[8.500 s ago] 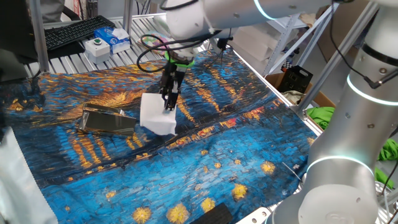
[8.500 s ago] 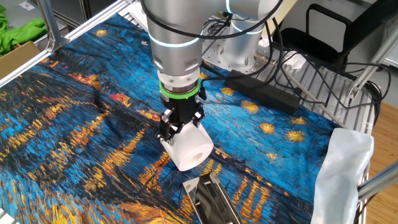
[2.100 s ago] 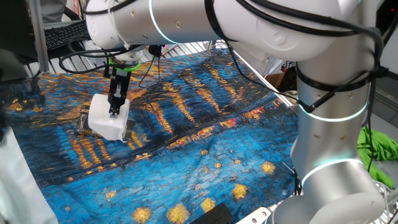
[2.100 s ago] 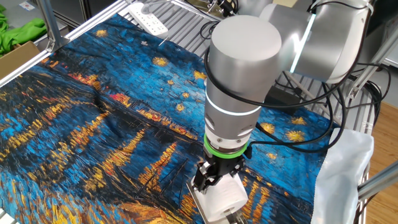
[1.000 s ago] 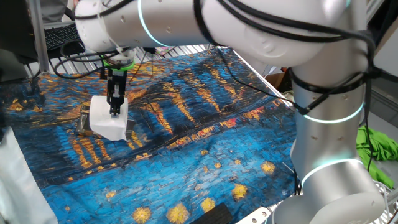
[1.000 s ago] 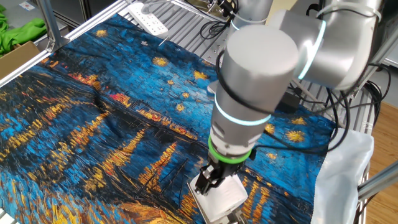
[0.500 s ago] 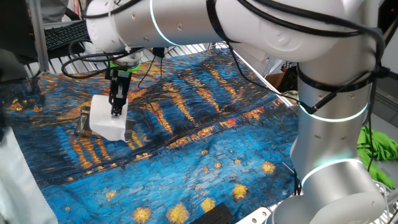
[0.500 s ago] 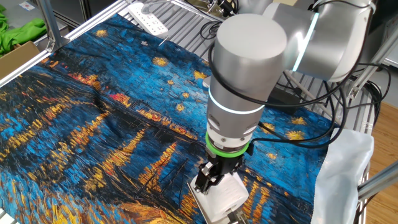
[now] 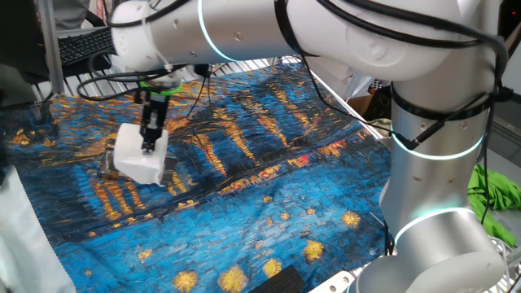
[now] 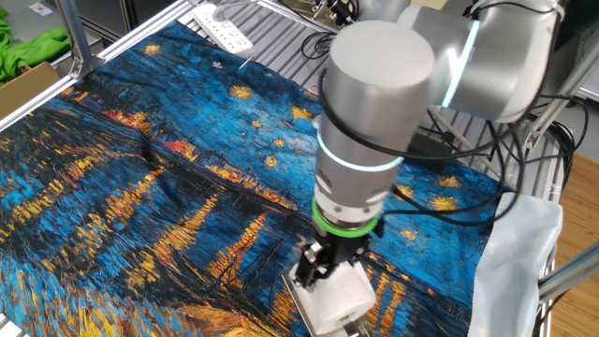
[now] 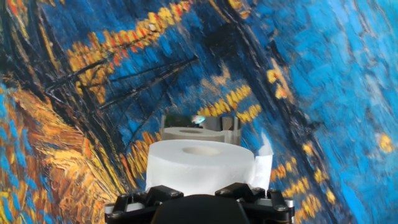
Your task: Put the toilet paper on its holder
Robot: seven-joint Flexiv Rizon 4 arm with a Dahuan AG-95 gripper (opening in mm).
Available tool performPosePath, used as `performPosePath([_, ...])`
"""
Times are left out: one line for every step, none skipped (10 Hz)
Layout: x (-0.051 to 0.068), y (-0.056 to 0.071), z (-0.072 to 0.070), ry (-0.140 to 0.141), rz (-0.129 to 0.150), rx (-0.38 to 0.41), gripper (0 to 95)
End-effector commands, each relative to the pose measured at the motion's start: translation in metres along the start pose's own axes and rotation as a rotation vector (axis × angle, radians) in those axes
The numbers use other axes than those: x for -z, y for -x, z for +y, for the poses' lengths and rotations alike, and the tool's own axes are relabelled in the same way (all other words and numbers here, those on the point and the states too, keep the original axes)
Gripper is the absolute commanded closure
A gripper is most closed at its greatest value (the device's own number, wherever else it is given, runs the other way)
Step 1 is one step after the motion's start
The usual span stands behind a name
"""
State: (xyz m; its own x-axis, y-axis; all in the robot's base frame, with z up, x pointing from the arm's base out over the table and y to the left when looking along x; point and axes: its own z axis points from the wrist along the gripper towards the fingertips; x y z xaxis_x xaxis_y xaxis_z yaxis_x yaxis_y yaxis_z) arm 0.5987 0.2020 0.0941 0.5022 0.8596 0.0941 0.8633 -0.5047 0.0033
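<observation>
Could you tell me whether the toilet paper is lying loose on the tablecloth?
No, the gripper holds the toilet paper up over the holder.

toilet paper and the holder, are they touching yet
Cannot tell. In one fixed view the toilet paper, clamped in the tool, overlaps the holder, and the hand view shows the holder just past the roll, but no view shows contact or a gap plainly.
</observation>
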Motion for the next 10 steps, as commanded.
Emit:
performPosePath([-0.0037,-0.0084,-0.0030,-0.002,0.005,-0.005,95.0])
performPosePath([-0.0065,-0.0098,-0.0042,0.003,0.005,-0.006,95.0])
performPosePath([-0.0103,-0.0126,-0.0064,0.010,-0.001,0.001,95.0])
performPosePath([-0.0107,-0.0138,-0.0071,0.013,-0.006,0.004,95.0])
performPosePath([-0.0099,-0.0156,-0.0078,0.013,-0.007,0.004,95.0])
performPosePath([-0.0096,-0.0166,-0.0083,0.012,-0.004,0.010,95.0])
performPosePath([-0.0094,-0.0174,-0.0087,0.014,0.005,0.009,95.0])
performPosePath([-0.0094,-0.0175,-0.0086,0.023,0.010,0.002,76.0])
performPosePath([-0.0094,-0.0175,-0.0086,0.030,0.011,-0.010,76.0])
performPosePath([-0.0097,-0.0175,-0.0085,0.033,0.013,-0.024,38.0])
